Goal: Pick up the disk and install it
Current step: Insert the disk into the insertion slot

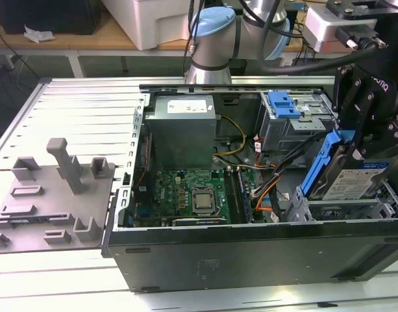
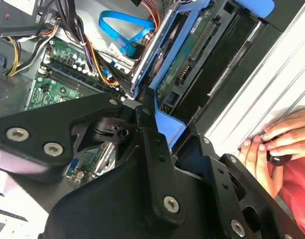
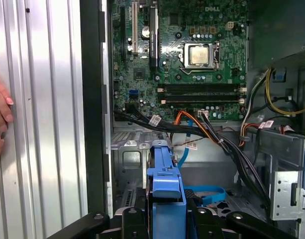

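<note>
Open PC case [image 1: 250,253] lies on its side on the slatted counter [image 1: 75,110]. Its motherboard [image 1: 186,192] faces up, w/ the grey PSU [image 1: 182,130] toward the back.

The arm [image 1: 211,45] comes in from behind the case and reaches over to the exterior view's right. The wrist is bent down, so the black pincer [image 1: 348,136] hangs above the front drive bay [image 1: 328,209].

The pincer is narrow, clamped on the disk [image 1: 354,183] by its blue carrier [image 1: 321,166]. The disk sits tilted, one long edge up, lower side at or just above the bay, not yet flat in it. Can't tell if it touches the bay rails. In the first wrist view the carrier [image 3: 164,181] stands btwn the two fingers, bay floor beyond it.

Step in hand, as I judge it: seating the disk. To do it well:
- Level the tilt.
- Line the carrier edges up w/ the bay guides.
- Go in straight & slow, no forcing.

The cable bundle [image 1: 270,179] runs just beside the bay and could get pinched. A person's hand [image 2: 266,144] rests on the counter near the case wall; worth minding.
</note>
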You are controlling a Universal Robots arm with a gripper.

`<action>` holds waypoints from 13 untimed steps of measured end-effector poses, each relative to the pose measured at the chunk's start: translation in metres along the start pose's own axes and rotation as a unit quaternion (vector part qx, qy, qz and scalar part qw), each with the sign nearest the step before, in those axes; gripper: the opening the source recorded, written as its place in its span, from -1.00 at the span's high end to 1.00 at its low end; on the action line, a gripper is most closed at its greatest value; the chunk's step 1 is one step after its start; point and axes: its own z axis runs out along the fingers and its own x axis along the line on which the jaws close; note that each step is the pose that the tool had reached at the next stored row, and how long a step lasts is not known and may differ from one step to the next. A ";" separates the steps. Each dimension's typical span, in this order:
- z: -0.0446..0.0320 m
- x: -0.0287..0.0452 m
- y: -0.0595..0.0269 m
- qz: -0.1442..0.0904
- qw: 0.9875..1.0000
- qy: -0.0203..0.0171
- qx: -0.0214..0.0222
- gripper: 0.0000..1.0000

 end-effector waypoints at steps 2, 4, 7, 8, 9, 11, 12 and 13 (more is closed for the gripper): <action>0.0017 0.0000 0.0001 0.000 1.000 0.000 0.000 0.26; 0.0028 0.0001 0.0002 0.000 1.000 0.000 0.000 0.26; 0.0045 0.0001 0.0003 0.000 1.000 0.000 0.000 0.26; 0.0053 0.0001 0.0004 0.000 1.000 0.000 0.000 0.26; 0.0059 0.0001 0.0004 0.000 1.000 0.000 0.000 0.26; 0.0065 0.0001 0.0004 0.000 1.000 0.000 0.000 0.26; 0.0071 0.0001 0.0005 0.000 1.000 0.000 0.000 0.26; 0.0073 0.0001 0.0005 0.000 1.000 0.000 0.000 0.26</action>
